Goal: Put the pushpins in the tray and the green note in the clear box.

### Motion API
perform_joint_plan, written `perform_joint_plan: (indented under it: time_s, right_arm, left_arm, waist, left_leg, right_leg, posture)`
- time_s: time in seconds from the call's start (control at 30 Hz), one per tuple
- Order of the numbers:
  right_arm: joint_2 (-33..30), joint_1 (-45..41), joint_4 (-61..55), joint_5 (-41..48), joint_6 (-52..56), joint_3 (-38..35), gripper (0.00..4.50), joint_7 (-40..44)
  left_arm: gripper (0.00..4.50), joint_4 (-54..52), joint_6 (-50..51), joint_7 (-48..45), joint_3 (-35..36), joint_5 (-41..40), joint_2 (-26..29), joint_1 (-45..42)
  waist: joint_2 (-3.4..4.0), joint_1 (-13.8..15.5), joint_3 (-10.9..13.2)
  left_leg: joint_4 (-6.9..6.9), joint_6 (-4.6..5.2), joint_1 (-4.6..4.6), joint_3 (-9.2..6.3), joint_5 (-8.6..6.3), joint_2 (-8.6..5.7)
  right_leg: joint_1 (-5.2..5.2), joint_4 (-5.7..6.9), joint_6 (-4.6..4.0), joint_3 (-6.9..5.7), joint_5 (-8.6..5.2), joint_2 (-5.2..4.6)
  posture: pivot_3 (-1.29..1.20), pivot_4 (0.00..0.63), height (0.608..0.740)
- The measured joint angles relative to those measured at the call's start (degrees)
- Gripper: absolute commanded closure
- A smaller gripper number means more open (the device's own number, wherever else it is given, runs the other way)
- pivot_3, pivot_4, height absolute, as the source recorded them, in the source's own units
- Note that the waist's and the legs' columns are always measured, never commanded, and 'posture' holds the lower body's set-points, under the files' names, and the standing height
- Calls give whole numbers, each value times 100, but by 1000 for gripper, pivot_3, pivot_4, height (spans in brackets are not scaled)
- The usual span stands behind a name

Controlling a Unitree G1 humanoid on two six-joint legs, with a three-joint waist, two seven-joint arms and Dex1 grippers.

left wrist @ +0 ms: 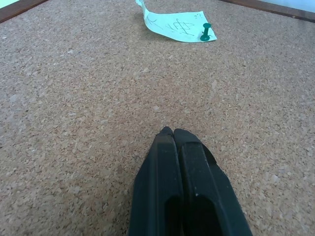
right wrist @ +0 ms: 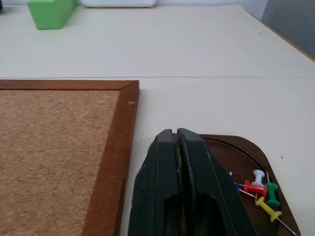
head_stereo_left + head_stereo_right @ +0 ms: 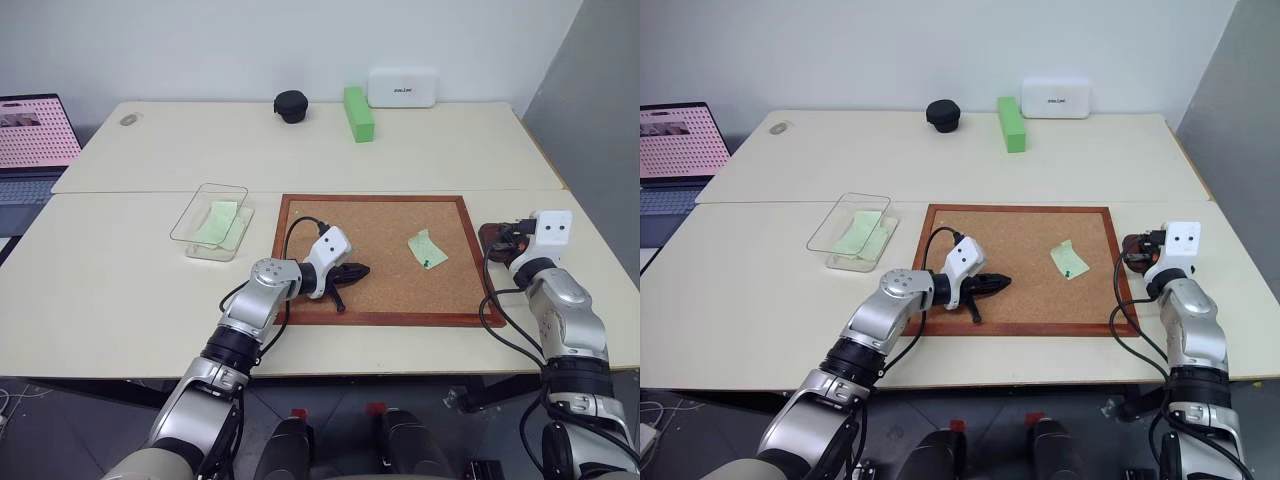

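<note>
A pale green note [image 3: 427,248] lies on the right half of the cork board [image 3: 375,290], with a green pushpin [image 1: 205,32] stuck through its near corner. My left gripper [image 1: 173,130] rests shut and empty on the cork, to the left of that note. Another green note [image 3: 217,222] lies inside the clear box [image 3: 190,225], left of the board. The dark brown tray [image 2: 256,152] sits just past the board's right edge and holds several pushpins [image 2: 261,189]: white, red, green and yellow. My right gripper [image 2: 174,132] hovers shut over the tray's left part.
At the back of the table stand a thick bright-green block [image 3: 358,112], a white rounded case [image 3: 402,87] and a black round object [image 3: 291,105]. A laptop [image 3: 35,135] sits at the far left. The table's right edge runs close to the tray.
</note>
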Motion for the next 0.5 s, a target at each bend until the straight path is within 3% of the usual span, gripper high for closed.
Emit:
perform_joint_plan:
  time_s: [0.07,0.5]
  right_arm:
    - [0,-34,58,2,51,-10,4451,-34]
    - [-28,-198,550,-88,-32,-53,2025,-55]
  left_arm:
    - [4500,-8,0,-2,0,0,0,0]
    - [4500,-69,2,-6,0,0,4,17]
  waist:
    - [0,-1,0]
    - [0,-5,0]
  left_leg:
    - [0,0,0,0,0,0]
    - [0,0,1,0,0,0]
  right_leg:
    - [0,0,1,0,1,0]
    - [0,0,2,0,1,0]
  posture:
    - [0,150,740]
    - [0,150,740]
